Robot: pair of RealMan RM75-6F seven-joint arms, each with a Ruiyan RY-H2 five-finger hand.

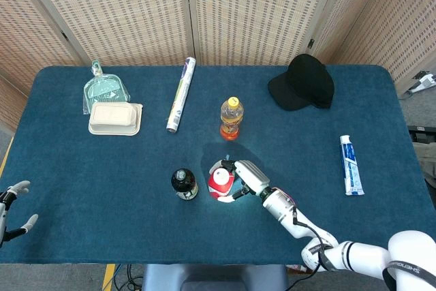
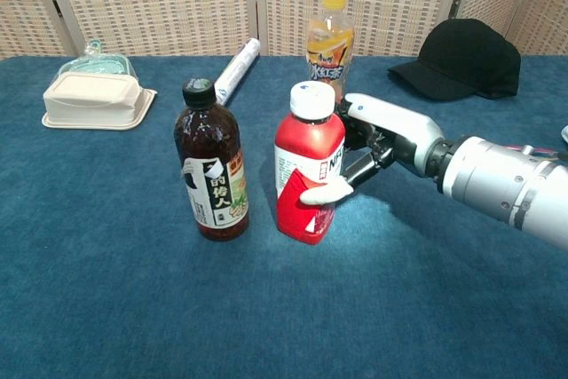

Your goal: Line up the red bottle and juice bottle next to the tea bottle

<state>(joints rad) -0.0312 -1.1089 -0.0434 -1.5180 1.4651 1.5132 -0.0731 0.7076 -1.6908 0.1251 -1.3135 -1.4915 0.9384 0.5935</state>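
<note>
One bottle of two is being placed: the right hand (image 2: 368, 144) grips the red bottle (image 2: 307, 166) from its right side, thumb wrapped low across the front label, other fingers behind the body. The red bottle stands just beside the tea bottle (image 2: 211, 164), on its right, near but with a visible gap; in the chest view its base looks on or just off the tabletop (image 2: 133, 308), can't tell which, and it leans slightly. In the head view the red bottle (image 1: 221, 181) and tea bottle (image 1: 184, 184) sit roughly level side by side, right hand (image 1: 244, 176) coming in from the right. My read: step one, red bottle placement, is nearly done. Next move calls for seating the base flat, getting the bottle upright, then opening the fingers and backing the hand out to the right without dragging the label or tipping the bottle into the tea bottle. Then the juice bottle (image 2: 327, 63), upright further back on the tabletop and well apart from the pair, needs fetching and setting on the red bottle's free right side to finish the row. The right hand's reach to it looks short. Left hand (image 1: 15, 208) sits at the near left edge of the tabletop, fingers spread, holding nothing, well apart from all three bottles.
</note>
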